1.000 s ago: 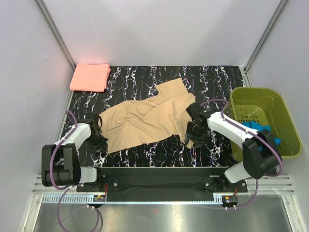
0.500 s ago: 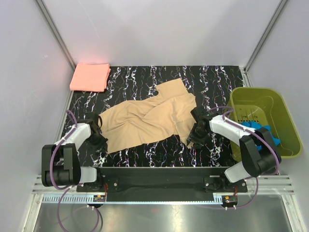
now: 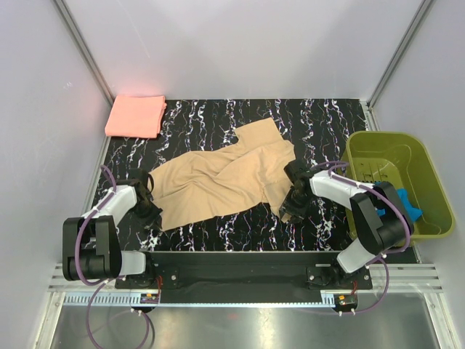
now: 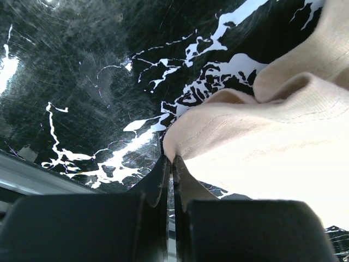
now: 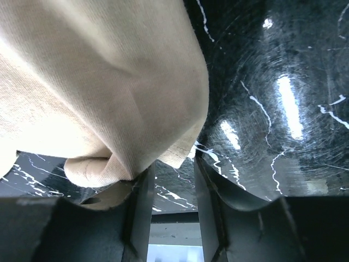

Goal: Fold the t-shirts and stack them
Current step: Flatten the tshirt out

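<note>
The tan-beige t-shirt (image 3: 221,178) lies spread and rumpled on the black marbled table (image 3: 240,225). The salmon-pink t-shirt (image 3: 136,115) lies folded at the far left corner. My left gripper (image 3: 148,211) is shut on the tan shirt's near left corner; in the left wrist view the jaws (image 4: 172,159) pinch the cloth edge (image 4: 229,147). My right gripper (image 3: 288,213) is open at the shirt's near right corner; in the right wrist view the hem (image 5: 136,109) hangs just in front of the gap between its fingers (image 5: 170,172), not clamped.
An olive-green plastic basket (image 3: 383,148) stands at the right edge with a blue item (image 3: 407,203) inside. Grey walls enclose the table on three sides. The arm bases sit along the near edge.
My right gripper has lowered at the shirt's near right corner and turned a little. The left gripper and the shirts have stayed in place.
</note>
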Robot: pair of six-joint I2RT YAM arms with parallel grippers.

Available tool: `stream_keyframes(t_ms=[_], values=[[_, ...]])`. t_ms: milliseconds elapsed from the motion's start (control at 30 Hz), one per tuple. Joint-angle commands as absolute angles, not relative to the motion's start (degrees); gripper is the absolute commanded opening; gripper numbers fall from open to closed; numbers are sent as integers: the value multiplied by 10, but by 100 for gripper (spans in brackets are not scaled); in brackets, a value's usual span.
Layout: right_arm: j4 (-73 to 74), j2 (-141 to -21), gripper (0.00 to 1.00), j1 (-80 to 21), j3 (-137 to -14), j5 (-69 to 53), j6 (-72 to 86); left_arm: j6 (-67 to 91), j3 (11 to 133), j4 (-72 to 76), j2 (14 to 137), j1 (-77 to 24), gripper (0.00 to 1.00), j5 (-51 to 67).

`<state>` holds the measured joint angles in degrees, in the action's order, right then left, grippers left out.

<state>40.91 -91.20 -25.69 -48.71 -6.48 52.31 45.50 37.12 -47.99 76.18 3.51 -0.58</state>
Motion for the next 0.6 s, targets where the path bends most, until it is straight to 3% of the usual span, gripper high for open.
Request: stream_keyframes(t_ms=[0, 367, 567], values=[[411, -900, 41, -253, -503, -31, 524, 447, 375, -448, 765, 39, 0, -13], [424, -870, 42, -242, -492, -35, 523, 446, 376, -448, 769, 39, 0, -16], [402, -932, 44, -236, -515, -45, 508, 445, 379, -451, 771, 39, 0, -16]])
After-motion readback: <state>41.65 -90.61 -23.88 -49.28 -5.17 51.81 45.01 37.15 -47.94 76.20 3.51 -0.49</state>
